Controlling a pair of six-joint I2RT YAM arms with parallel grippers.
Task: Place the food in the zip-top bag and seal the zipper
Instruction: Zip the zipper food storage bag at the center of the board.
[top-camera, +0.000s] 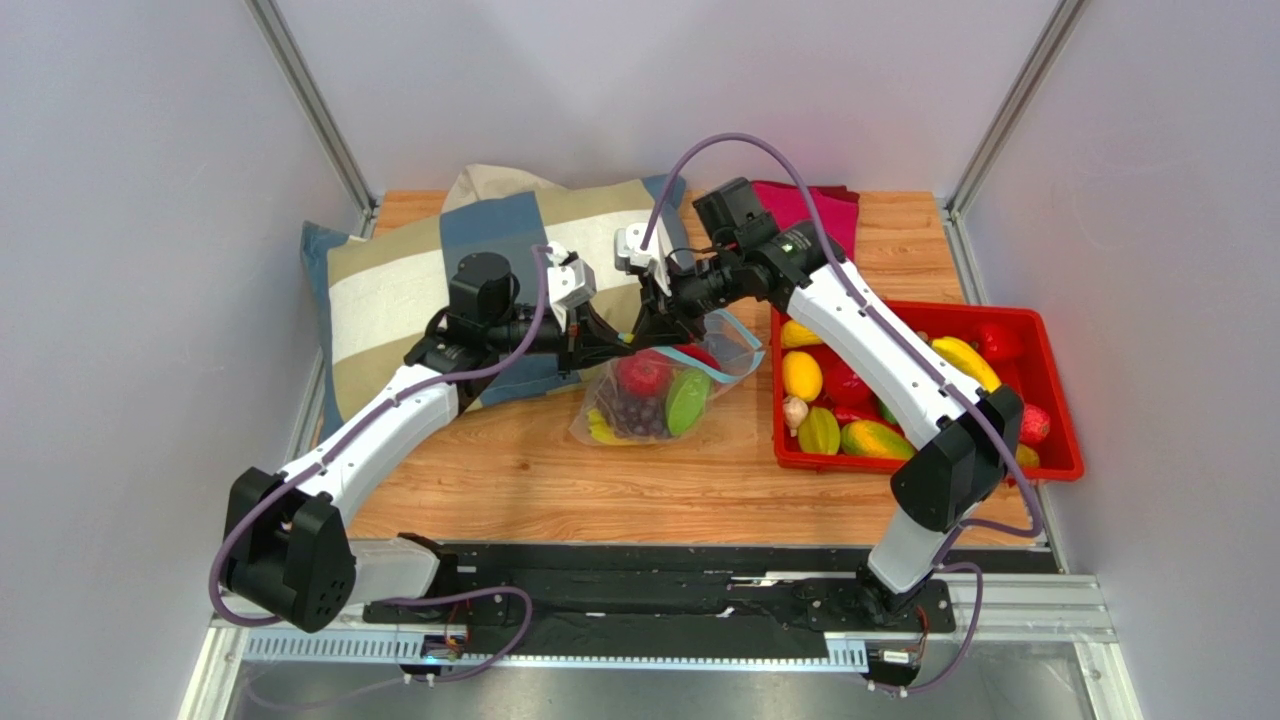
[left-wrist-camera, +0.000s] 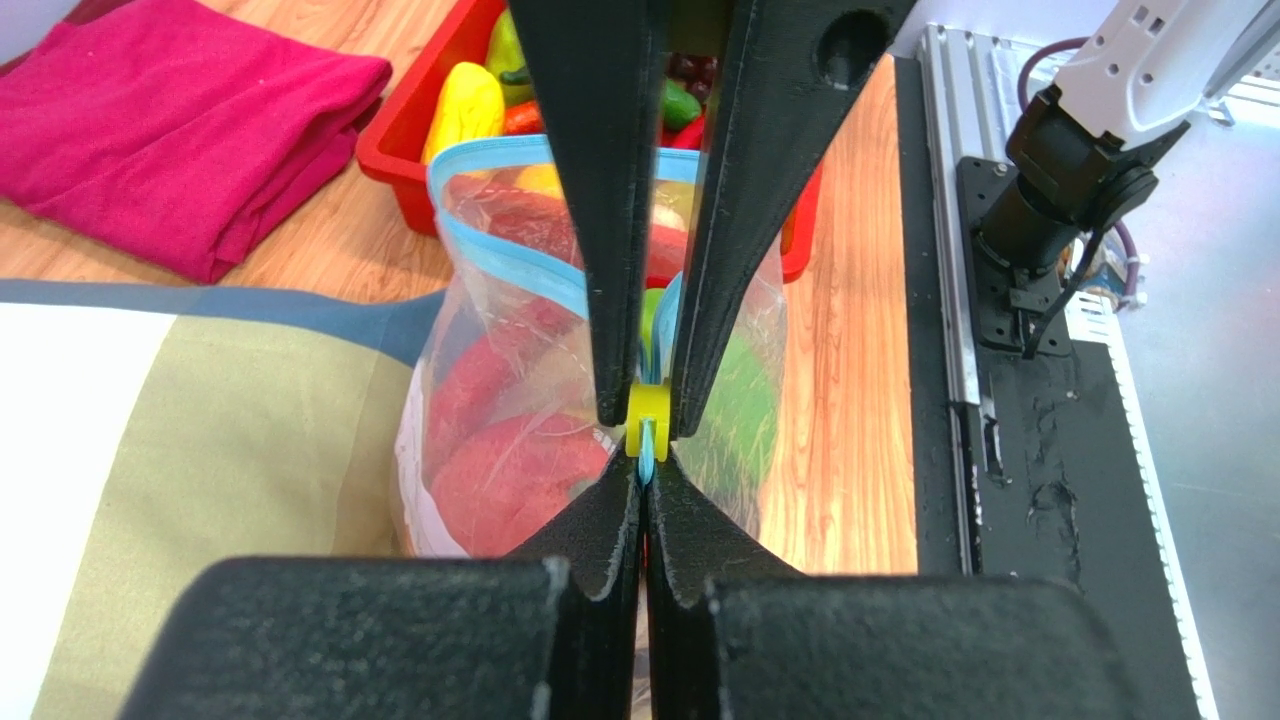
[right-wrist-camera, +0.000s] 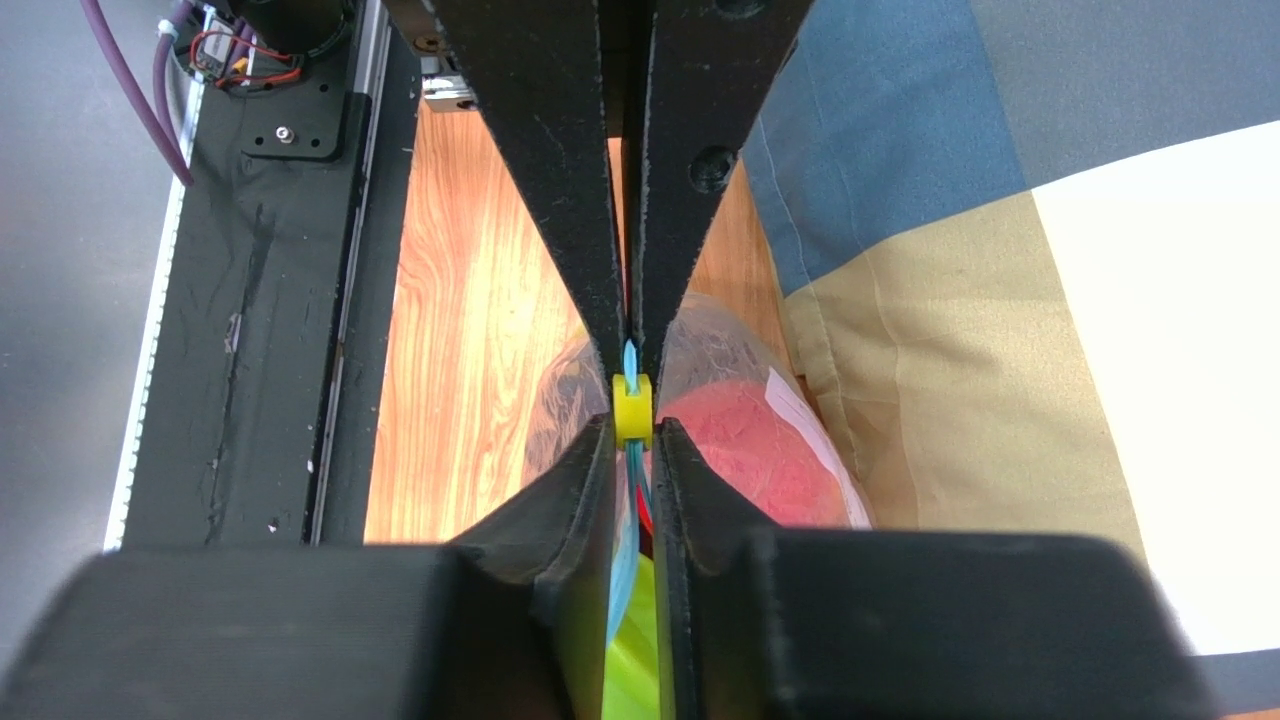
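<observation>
Bag (left-wrist-camera: 451, 375) looked light, limp & slippery w/ fruit (top-camera: 648, 375) inside, so L end effector (left-wrist-camera: 646, 428) & R end effector (right-wrist-camera: 633, 393) each pinched closed on its stiffer zipper (left-wrist-camera: 511, 252).

Wood table (top-camera: 511, 488). Bag (top-camera: 661, 398) sits mid-table. Red tray (top-camera: 1056, 393) just right of bag, checked pillow (top-camera: 391, 300) behind-left of bag, magenta cloth (top-camera: 819, 210) behind bag.
</observation>
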